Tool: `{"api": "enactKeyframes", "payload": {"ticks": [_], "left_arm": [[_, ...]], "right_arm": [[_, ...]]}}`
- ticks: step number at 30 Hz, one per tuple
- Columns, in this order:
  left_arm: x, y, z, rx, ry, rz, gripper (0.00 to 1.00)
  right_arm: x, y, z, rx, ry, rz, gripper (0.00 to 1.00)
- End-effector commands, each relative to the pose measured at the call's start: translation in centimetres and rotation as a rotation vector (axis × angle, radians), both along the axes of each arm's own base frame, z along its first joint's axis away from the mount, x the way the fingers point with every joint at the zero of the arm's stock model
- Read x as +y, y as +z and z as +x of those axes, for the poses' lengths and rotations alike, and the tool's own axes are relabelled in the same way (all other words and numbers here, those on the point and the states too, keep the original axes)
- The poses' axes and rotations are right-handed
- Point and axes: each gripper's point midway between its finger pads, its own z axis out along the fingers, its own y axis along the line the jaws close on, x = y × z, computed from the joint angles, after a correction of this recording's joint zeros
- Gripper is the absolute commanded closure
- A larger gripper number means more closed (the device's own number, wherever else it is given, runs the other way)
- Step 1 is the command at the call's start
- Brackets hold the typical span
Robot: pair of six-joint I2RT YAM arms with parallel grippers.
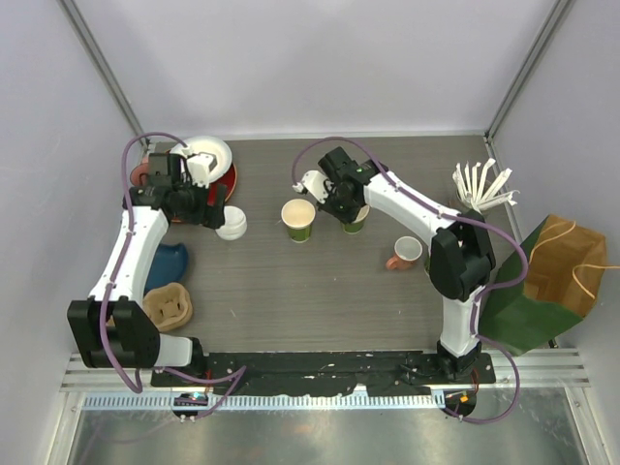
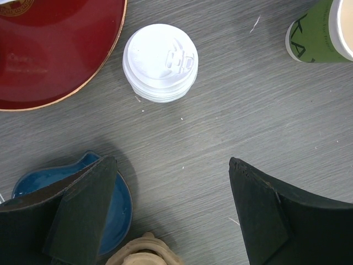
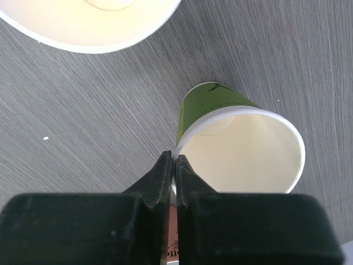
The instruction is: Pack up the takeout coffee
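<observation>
Your left hand (image 2: 171,165) hangs wide open, just short of the white lids (image 2: 160,55). Your right hand (image 3: 174,160), off to the lids' right, pinches an upright green cup (image 3: 242,149) by its rim.

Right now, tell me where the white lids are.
In the top view the white lids sit left of centre, beside the red plate, with a lidless green cup to their right.

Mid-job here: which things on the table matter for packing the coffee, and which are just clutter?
Job: free green cup, gripped green cup, lid stack, probably the paper bag.
Clutter: red plate, blue dish, pink-handled mug, utensil bundle.
</observation>
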Motion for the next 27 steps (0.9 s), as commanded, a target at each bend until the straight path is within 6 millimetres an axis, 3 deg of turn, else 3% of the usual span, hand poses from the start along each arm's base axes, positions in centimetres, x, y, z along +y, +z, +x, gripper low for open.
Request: {"api": "enactKeyframes", "payload": {"ticks": [1,5,11,12,14,15,20,23,27], "left_arm": [[-0.2,1.3,1.1,-0.035,-0.005,-0.018,0.13],[-0.5,0.9,1.5,-0.012,-0.026,-0.029,0.16],[-3.2,1.2,3.7,0.001,-0.242,0.024,0.34],[-3.4,-0.4,4.3,0.046,-0.255,0.042,0.35],[-3.6,-1.2,5.7,0.052,-0.257,0.147,0.4],[-3.7,-3.0,6.3,0.09,-0.265,0.181,0.41],[-5.0,-5.6,7.8,0.123,-0.283,0.324,0.53],[-5.2,-6.2,8.8,0.098,-0.281,0.4,0.54],[-5.8,-7.0,9.3,0.105,-0.304,0.418,0.55]], "right_arm": [[0.5,1.4,-0.2,-0.034,0.007,0.056,0.88],[0.5,2.6,-0.1,-0.048,-0.02,0.065,0.61],[0.1,6.6,0.9,-0.122,-0.082,0.079,0.45],[0.3,7.3,0.9,-0.128,-0.083,0.098,0.44],[0.6,8.7,0.5,-0.141,-0.078,0.14,0.36],[0.6,9.1,0.4,-0.145,-0.078,0.154,0.34],[0.7,12.2,-0.6,-0.193,-0.096,0.25,0.28],[0.5,13.0,-1.3,-0.211,-0.093,0.282,0.29],[0.1,12.7,-2.2,-0.209,-0.09,0.294,0.28]]}}
